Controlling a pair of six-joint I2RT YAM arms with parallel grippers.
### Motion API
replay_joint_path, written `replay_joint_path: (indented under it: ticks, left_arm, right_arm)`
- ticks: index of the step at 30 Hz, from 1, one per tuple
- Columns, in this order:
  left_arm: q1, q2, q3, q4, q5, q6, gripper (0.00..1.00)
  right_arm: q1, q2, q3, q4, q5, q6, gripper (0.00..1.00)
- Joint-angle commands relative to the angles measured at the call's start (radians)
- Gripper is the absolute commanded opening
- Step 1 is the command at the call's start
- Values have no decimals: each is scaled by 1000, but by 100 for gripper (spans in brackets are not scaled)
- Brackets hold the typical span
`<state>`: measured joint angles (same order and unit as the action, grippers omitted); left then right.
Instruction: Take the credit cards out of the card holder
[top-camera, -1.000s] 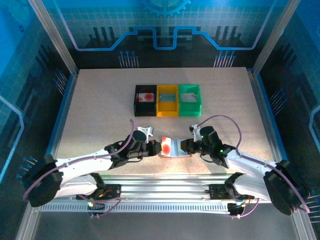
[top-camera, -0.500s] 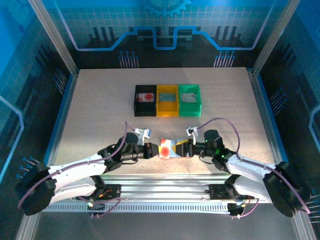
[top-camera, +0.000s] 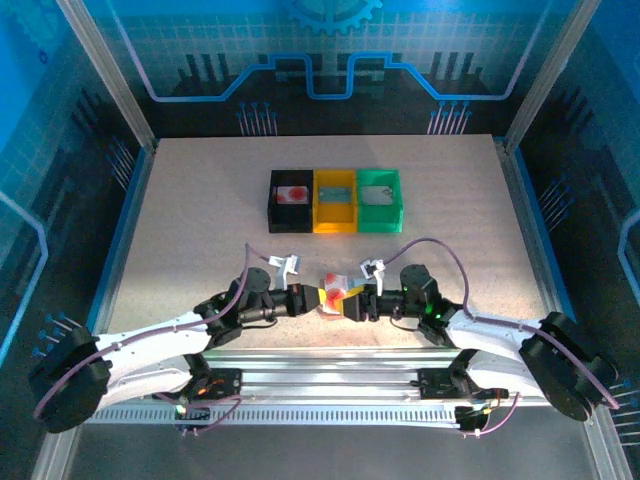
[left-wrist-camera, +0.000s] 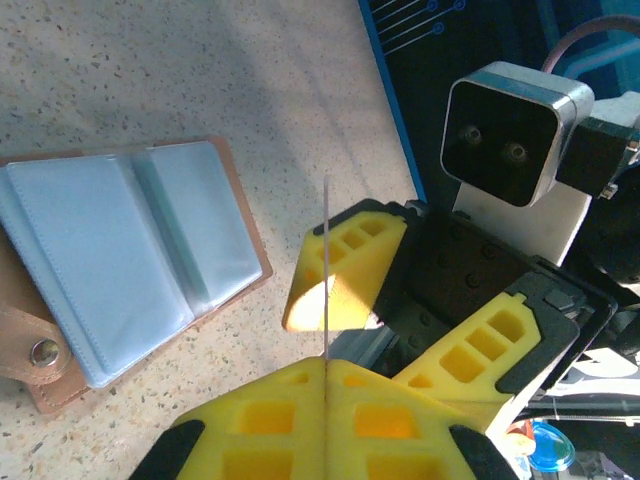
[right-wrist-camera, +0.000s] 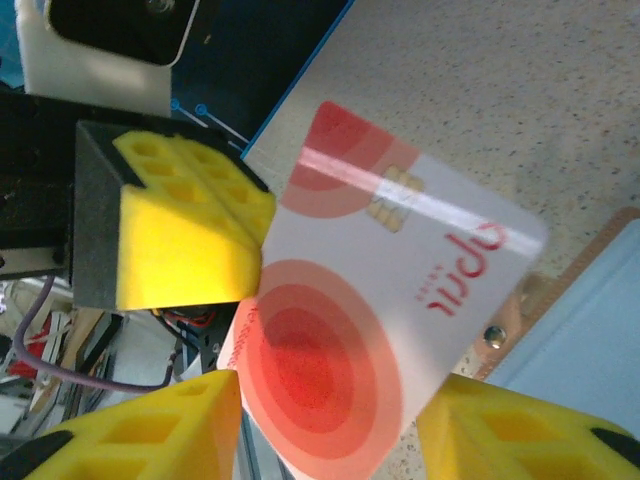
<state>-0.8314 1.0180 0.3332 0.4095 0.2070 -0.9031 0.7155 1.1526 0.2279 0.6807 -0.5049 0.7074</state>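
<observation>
- Yellow-padded left gripper (top-camera: 306, 299), lower centre of the top view, left of the meeting point. Its fingers are pressed together and pinch the red credit card (top-camera: 331, 293). In the left wrist view the card stands edge-on, a thin vertical line rising from between the two pads (left-wrist-camera: 260, 440) at the bottom edge.
- Red credit card, centre of the right wrist view (right-wrist-camera: 370, 300). It has a white face with red concentric rings, a chip and red lettering, and sits tilted. It is outside the card holder (left-wrist-camera: 120, 260). One pad of the left gripper overlaps its upper-left side.
- Right gripper (top-camera: 352, 303), just right of the card in the top view, facing the left gripper. Its fingers are spread, one at each lower corner of the right wrist view, with the card's lower end between them. Contact with the card cannot be determined.
- Card holder, left side of the left wrist view. It lies open and flat on the table (top-camera: 200, 220), grey-blue lining up, with a salmon snap tab at lower left. Its edge also appears at the lower right of the right wrist view.
- Bins, upper centre of the top view, side by side in a row: black bin (top-camera: 275, 200), yellow bin (top-camera: 335, 222), green bin (top-camera: 379, 216). All are well apart from the grippers.
</observation>
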Motion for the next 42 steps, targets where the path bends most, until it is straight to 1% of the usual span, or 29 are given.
replay_joint_path:
  ticks: [1, 5, 9, 18, 24, 26, 27, 32, 33, 36, 39, 42]
  left_arm:
    - [-10, -22, -19, 48, 2, -10, 0]
    - [-12, -22, -21, 49, -1, -11, 0]
    - [-14, -25, -25, 43, -6, -9, 0]
    - [-15, -39, -31, 27, -23, -5, 0]
    - [-14, -62, -10, -44, -35, 22, 0]
    - [-15, -84, 4, -101, -41, 40, 5]
    - [-12, -100, 12, -132, -42, 49, 9]
    - [0, -221, 71, -370, -50, 113, 42]
    - [5, -243, 81, -409, -44, 122, 46]
    - [31, -302, 127, -528, -1, 157, 51]
    - [46, -322, 201, -668, 53, 209, 58]
    - [47, -327, 289, -798, 95, 267, 59]
  right_arm:
    - [20, 7, 4, 60, 9, 8, 43]
    - [32, -9, 2, 67, 20, 12, 37]
    - [38, -32, 4, 56, 29, 15, 29]
    - [41, -106, 19, -7, 35, 10, 14]
    - [42, -160, 37, -78, 36, -11, 4]
    - [42, -174, 42, -101, 30, -20, 0]
    - [42, -183, 46, -117, 29, -26, 0]
    - [37, -252, 76, -250, 27, -79, 0]
    - [34, -261, 81, -266, 22, -86, 0]
    - [27, -265, 96, -303, -22, -100, 0]
    - [26, -237, 122, -323, -107, -108, 0]
    - [27, -196, 155, -346, -194, -117, 0]
